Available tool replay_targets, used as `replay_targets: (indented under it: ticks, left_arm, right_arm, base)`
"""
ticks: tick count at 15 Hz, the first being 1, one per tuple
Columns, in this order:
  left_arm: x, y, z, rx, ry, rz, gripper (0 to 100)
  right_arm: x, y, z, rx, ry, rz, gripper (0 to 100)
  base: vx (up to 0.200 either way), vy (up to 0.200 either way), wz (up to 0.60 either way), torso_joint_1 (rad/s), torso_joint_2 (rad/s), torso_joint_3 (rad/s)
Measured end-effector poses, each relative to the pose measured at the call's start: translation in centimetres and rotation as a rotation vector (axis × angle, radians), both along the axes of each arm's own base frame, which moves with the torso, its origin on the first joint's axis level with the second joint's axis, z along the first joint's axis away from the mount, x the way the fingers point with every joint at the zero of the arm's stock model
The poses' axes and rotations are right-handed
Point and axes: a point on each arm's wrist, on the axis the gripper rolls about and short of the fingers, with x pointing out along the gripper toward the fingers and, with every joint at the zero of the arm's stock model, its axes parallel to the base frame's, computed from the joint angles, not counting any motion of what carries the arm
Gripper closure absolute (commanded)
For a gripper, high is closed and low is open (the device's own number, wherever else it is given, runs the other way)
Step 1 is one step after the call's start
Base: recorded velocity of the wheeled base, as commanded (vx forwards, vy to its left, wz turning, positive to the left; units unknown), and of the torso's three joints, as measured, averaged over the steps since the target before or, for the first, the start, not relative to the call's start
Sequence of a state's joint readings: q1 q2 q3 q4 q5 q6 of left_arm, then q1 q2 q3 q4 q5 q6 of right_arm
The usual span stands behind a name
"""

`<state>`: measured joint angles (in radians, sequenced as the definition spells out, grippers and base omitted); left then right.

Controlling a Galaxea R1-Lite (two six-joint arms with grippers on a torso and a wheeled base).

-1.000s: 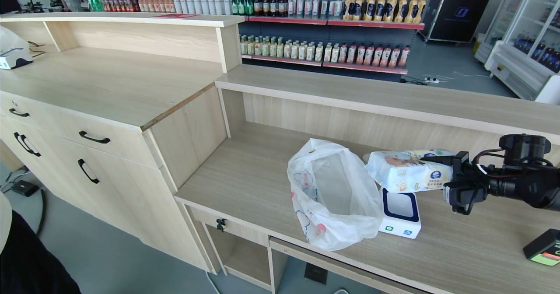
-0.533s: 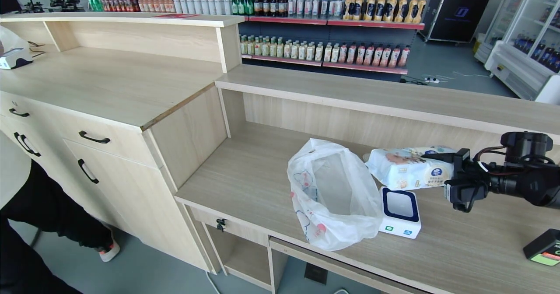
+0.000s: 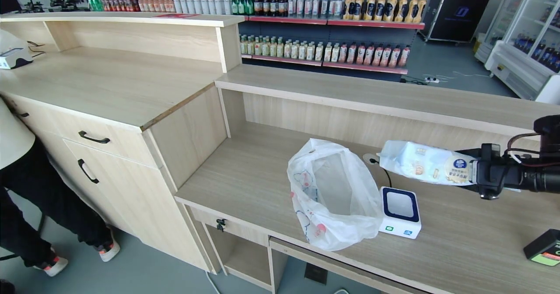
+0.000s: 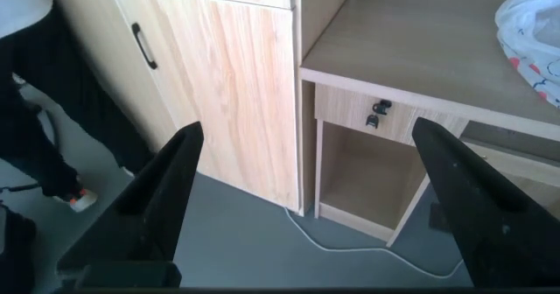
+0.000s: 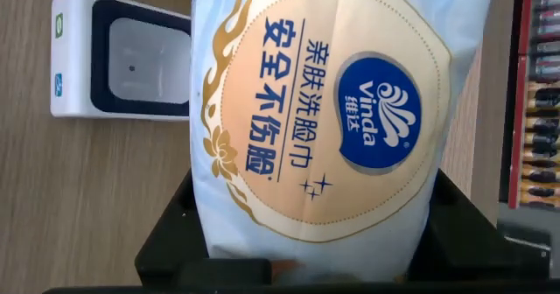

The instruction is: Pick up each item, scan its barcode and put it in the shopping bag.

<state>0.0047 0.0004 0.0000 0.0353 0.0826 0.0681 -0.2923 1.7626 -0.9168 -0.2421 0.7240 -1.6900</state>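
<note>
The tissue pack [image 3: 426,167] is up off the tabletop [image 3: 253,176] now. A second ago it lay flat just behind the scanner [image 3: 400,211] with the right gripper [image 3: 477,174] already closed on its end. Since then the arm has drawn back toward the right and lifted, and the pack hangs in the air, sticking out sideways from the gripper toward the shopping bag [image 3: 334,193]. In the right wrist view the jaws are clamped on either side of the pack's near end [image 5: 319,110], with the scanner's window [image 5: 122,53] on the tabletop below and off to one side.

So the pick looks done and the scan comes next, I'd say. The pack isn't over the window yet, and I can't tell from here which face carries the barcode.

The left gripper [image 4: 306,145] is held high, facing the cabinet, spread wide and holding nothing. The bag sits open-mouthed beside the scanner, with nothing inside as far as I can see
</note>
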Motion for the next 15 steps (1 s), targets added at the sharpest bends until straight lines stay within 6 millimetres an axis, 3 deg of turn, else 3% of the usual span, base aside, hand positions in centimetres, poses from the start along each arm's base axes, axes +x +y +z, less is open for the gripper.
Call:
replay_targets:
  ticks: [3,6,8,11,15]
  left_arm:
    - [0.0,0.0,0.0,0.0,0.0,0.0,0]
    - [0.0,0.0,0.0,0.0,0.0,0.0,0]
    - [0.0,0.0,0.0,0.0,0.0,0.0,0]
    - [0.0,0.0,0.0,0.0,0.0,0.0,0]
    - [0.0,0.0,0.0,0.0,0.0,0.0,0]
  right_arm:
    - [-7.5,2.2,5.2,0.41,0.19,-0.309,100]
    - [-13.7,5.3,5.7,0.623,0.27,-0.576,100]
    - [-16.6,7.0,5.5,0.679,0.256,-0.629,100]
    - [-19.0,8.3,5.9,0.71,0.224,-0.546,100]
    - [-19.0,8.5,6.8,0.812,0.208,-0.616,100]
  base:
    - [0.0,0.0,0.0,0.0,0.0,0.0]
    - [0.0,0.0,0.0,0.0,0.0,0.0]
    - [0.0,0.0,0.0,0.0,0.0,0.0]
    - [0.0,0.0,0.6,0.001,0.0,0.002]
    - [0.0,0.0,0.6,0.005,0.0,0.006]
